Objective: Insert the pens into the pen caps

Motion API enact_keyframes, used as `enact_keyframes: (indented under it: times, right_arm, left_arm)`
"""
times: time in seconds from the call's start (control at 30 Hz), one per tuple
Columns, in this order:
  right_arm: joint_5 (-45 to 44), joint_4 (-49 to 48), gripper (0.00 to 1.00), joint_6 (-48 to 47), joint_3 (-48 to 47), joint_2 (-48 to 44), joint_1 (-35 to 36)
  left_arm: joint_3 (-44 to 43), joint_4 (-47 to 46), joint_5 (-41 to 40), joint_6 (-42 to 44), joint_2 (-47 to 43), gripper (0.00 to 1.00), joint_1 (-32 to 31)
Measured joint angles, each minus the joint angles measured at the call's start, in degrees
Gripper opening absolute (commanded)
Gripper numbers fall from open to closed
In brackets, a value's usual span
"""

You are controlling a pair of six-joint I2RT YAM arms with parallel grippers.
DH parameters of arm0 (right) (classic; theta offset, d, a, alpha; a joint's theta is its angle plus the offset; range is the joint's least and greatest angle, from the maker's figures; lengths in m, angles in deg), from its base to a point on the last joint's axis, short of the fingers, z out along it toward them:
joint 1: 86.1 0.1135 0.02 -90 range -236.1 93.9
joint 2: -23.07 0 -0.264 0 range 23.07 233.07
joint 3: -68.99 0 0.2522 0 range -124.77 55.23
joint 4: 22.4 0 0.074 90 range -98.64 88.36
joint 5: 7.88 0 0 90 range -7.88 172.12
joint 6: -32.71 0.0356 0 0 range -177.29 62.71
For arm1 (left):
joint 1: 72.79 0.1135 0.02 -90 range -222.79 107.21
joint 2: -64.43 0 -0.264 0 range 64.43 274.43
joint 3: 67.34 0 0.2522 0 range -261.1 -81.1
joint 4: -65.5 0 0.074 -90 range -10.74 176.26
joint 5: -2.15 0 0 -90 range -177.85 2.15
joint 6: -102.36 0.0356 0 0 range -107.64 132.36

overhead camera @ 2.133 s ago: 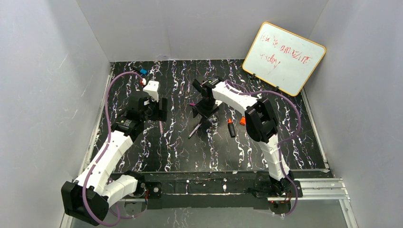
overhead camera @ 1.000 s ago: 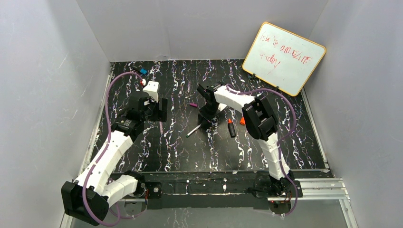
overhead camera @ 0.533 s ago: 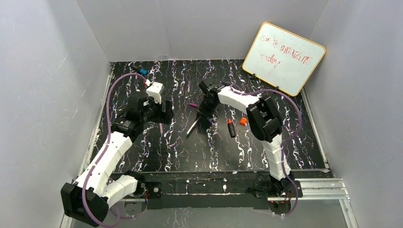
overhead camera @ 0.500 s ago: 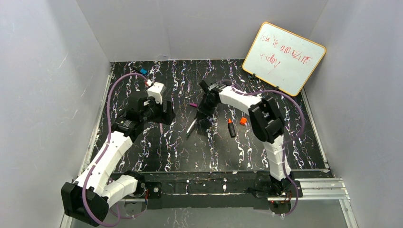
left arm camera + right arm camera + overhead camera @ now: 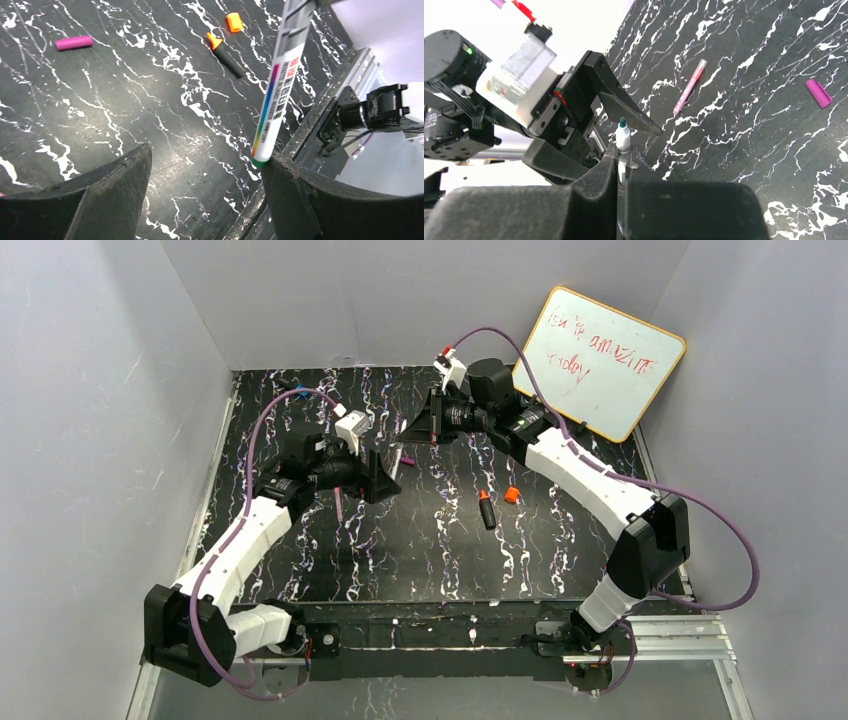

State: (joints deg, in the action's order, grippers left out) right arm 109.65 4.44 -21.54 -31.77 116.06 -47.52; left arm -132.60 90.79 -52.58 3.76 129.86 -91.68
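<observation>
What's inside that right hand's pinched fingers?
A slim white pen, clamped in the shut right hand, its greenish end poking out toward the open left hand. The stretch of barrel squeezed between the fingers is covered.

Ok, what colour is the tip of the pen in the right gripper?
Dark green, on the white pen; it shows best in the right wrist view.

right tool (image 5: 623, 153): clamped on white pen (image 5: 622, 135) | pink pen (image 5: 691, 86), magenta cap (image 5: 818, 93): lying apart
</observation>
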Motion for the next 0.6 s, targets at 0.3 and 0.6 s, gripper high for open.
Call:
enact_keyframes:
  times: [0.3, 0.6]
  right_arm:
    - [3.15, -1.66, 0.01, -2.08, 5.81, 0.11, -0.13]
    - [4.39, -4.55, 0.01, -1.84, 6.25, 0.13, -0.13]
  left_arm:
    - [0.0, -6.4, 5.05, -5.77, 1.11, 0.58, 0.02]
    - [0.0, -8.57, 7.89, -8.02, 2.49, 0.52, 0.02]
